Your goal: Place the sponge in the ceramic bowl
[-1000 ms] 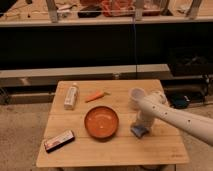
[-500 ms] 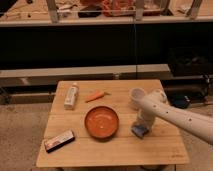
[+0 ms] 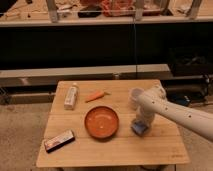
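Observation:
The ceramic bowl (image 3: 101, 122) is a wide orange-red dish near the middle of the wooden table (image 3: 115, 150). The sponge (image 3: 139, 129), hidden at the blue end of my gripper, is just right of the bowl. My gripper (image 3: 139, 121) comes in from the right on a white arm and points down right over the sponge, covering it. The sponge appears to be held in the shut gripper, just off the tabletop.
A small white cup (image 3: 135, 95) stands behind the arm. An orange carrot (image 3: 96, 96) and a pale bottle (image 3: 71, 96) lie at the back left. A dark flat box (image 3: 59, 140) sits at the front left corner. Shelving runs behind the table.
The arm has risen slightly. The bowl has stayed in place, and the sponge appears to have risen with the gripper.

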`<action>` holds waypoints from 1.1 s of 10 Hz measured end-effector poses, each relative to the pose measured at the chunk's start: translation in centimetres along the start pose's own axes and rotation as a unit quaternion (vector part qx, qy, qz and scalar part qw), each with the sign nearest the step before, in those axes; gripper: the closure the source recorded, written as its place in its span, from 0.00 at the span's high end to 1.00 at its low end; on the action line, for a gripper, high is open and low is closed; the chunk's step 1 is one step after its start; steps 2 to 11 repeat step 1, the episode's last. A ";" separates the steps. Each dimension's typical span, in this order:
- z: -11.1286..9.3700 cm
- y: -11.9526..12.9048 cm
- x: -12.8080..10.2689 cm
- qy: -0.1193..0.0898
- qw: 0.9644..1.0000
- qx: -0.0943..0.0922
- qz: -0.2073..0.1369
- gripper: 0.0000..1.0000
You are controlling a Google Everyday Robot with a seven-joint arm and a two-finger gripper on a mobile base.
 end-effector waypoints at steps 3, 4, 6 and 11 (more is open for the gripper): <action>-0.7 0.0 0.2 0.004 1.000 -0.004 0.000 0.00; -0.7 0.0 0.2 0.004 1.000 -0.004 0.000 0.00; -0.7 0.0 0.2 0.004 1.000 -0.004 0.000 0.00; -0.7 0.0 0.2 0.004 1.000 -0.004 0.000 0.00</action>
